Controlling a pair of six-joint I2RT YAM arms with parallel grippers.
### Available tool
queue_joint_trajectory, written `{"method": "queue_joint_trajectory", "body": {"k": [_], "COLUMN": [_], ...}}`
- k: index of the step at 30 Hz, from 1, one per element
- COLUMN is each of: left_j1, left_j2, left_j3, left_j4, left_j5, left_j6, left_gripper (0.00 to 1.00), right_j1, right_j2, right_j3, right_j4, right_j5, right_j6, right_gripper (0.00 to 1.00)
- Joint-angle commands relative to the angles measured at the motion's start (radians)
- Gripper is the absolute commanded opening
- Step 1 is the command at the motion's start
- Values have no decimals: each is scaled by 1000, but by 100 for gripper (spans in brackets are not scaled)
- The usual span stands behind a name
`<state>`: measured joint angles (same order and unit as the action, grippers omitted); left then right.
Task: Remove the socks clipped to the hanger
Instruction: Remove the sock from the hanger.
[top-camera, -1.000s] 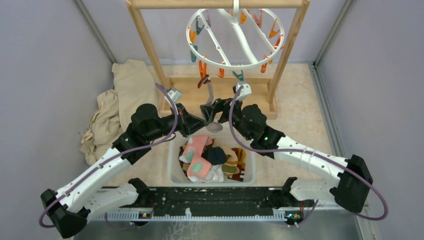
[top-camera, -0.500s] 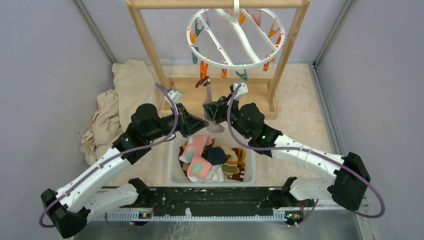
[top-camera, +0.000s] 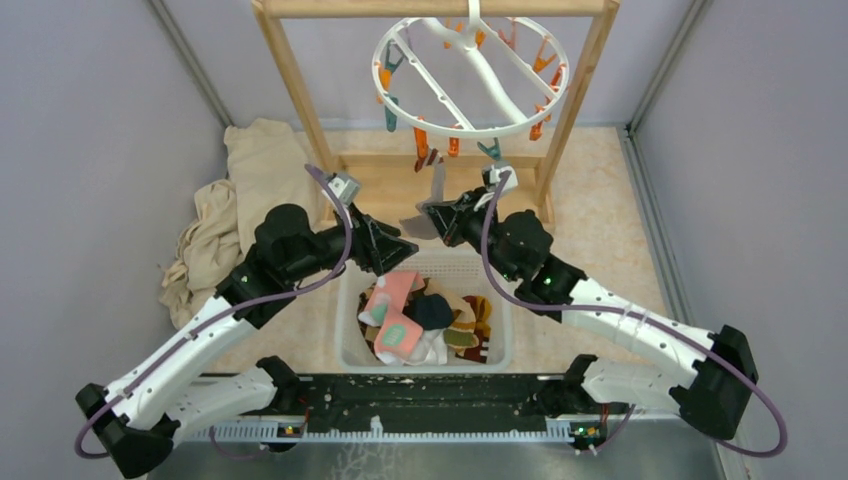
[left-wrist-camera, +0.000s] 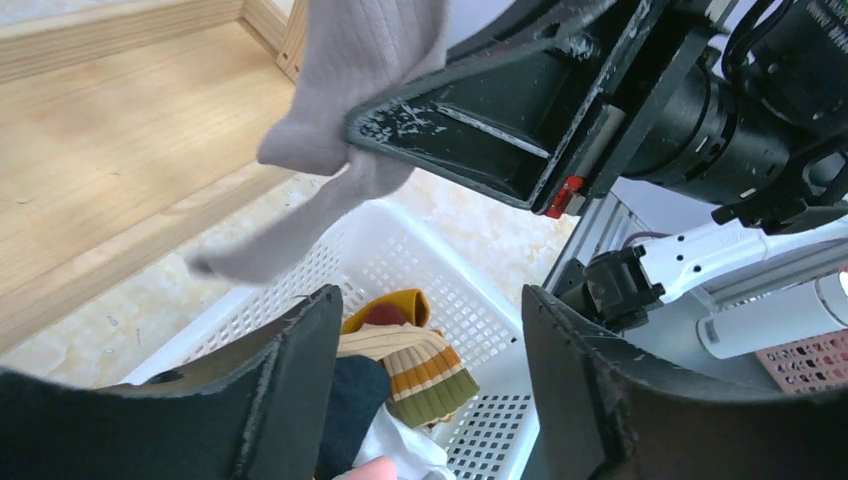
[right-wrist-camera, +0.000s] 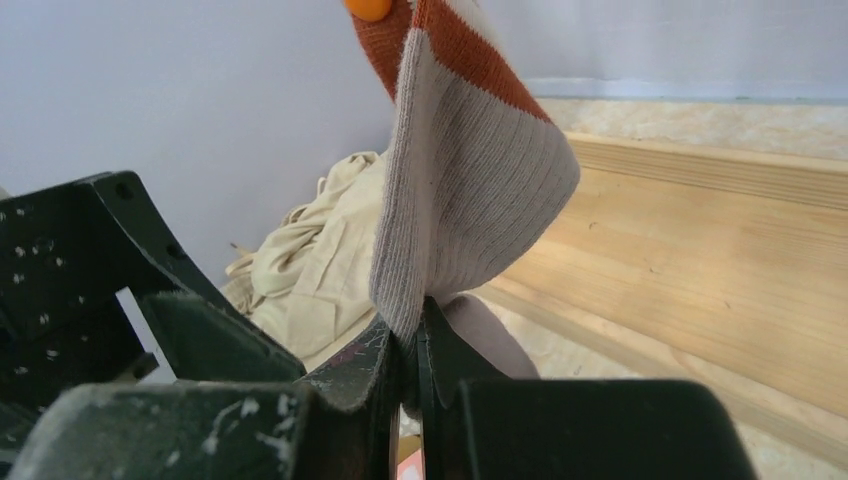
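Note:
One grey sock (top-camera: 437, 184) with a rust band hangs from an orange clip (top-camera: 424, 150) on the white round hanger (top-camera: 470, 132). My right gripper (top-camera: 436, 216) is shut on the sock's lower part. In the right wrist view the ribbed sock (right-wrist-camera: 470, 170) is pinched between the closed jaws of the right gripper (right-wrist-camera: 412, 345), with the clip (right-wrist-camera: 368, 8) at the top edge. My left gripper (top-camera: 402, 243) stands open just left of the sock and holds nothing. The left wrist view shows the sock (left-wrist-camera: 360, 60) above the wide-open left gripper (left-wrist-camera: 430, 370).
Below both grippers is a white perforated basket (top-camera: 346, 340) holding several loose socks (top-camera: 420, 320). The hanger hangs from a wooden frame (top-camera: 290, 80) whose base board (right-wrist-camera: 700, 220) lies behind the sock. A beige cloth pile (top-camera: 240, 200) lies at the left. Grey walls stand on both sides.
The left gripper has opened and let go of the grey sock. The right gripper has shut on the sock and shifted up and right. The hanger has swung slightly.

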<state>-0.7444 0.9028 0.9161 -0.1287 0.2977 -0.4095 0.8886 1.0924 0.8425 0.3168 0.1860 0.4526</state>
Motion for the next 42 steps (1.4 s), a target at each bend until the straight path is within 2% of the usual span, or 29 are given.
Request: {"method": "queue_joint_trajectory", "body": {"k": [1, 3, 4, 6, 18, 23, 31, 42], "left_j1": [-3, -3, -3, -3, -3, -3, -3, -3], "left_j2": [-20, -21, -22, -19, 77, 114, 149, 283], "left_j3": [87, 105, 109, 116, 194, 187, 158, 289], "left_j4": [-73, -97, -105, -116, -81, 4, 230, 315], "left_j5": [-57, -87, -107, -140, -205, -199, -171, -121], "left_j6": [61, 72, 77, 82, 124, 132, 126, 219], "left_gripper": [77, 86, 94, 99, 99, 99, 99, 91], "right_j1": [-13, -16, -16, -16, -17, -16, -17, -16], "right_j2": [-69, -81, -87, -95, -156, -162, -158, -177], "right_j3": [-15, -18, -19, -21, -60, -65, -74, -82], "right_j4": [-1, -21, -30, -45, -80, -78, -67, -78], "right_j5": [-1, -8, -11, -20, -23, -20, -25, -23], "right_j6": [-20, -25, -26, -28, -18, -16, -17, -22], "right_gripper": [6, 6, 5, 5, 0, 0, 0, 0]}}
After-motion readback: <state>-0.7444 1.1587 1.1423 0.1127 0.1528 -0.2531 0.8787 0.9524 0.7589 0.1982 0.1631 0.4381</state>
